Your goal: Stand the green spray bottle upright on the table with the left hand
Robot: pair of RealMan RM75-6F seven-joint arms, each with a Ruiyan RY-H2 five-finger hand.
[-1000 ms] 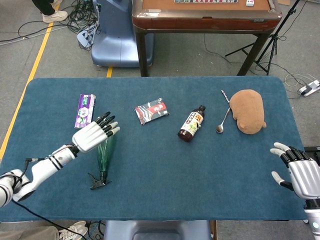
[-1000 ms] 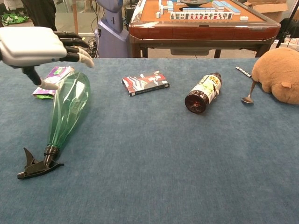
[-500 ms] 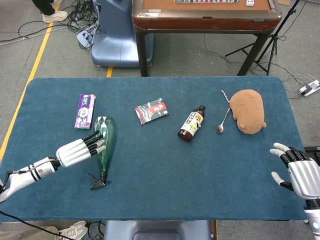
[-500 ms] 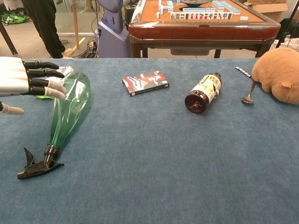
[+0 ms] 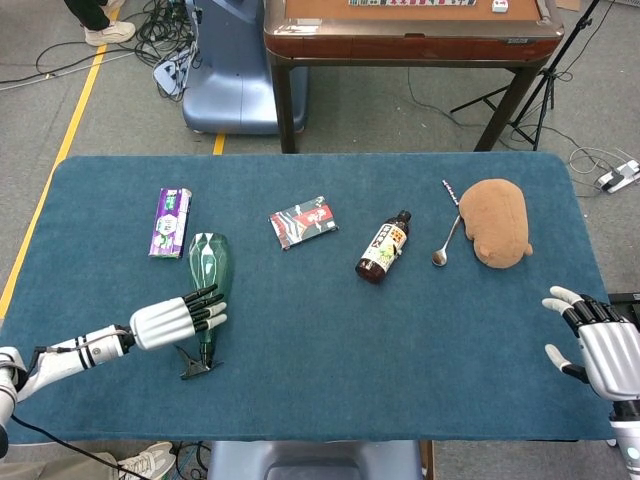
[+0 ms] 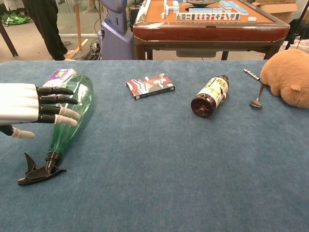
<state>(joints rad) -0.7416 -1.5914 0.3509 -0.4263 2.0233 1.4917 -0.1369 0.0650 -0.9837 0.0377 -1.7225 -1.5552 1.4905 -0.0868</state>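
Lying flat, the green spray bottle (image 5: 207, 290) sits under the left hand's (image 5: 165, 322) spread, empty fingers (image 6: 57, 104).

1. The left hand (image 6: 24, 104) is cut off by the chest view's left edge; its fingers cover part of the green spray bottle (image 6: 72, 113).
2. The right hand (image 5: 600, 345) is cut by the head view's right edge.
3. The plush toy (image 6: 289, 77) runs off the chest view's right edge.
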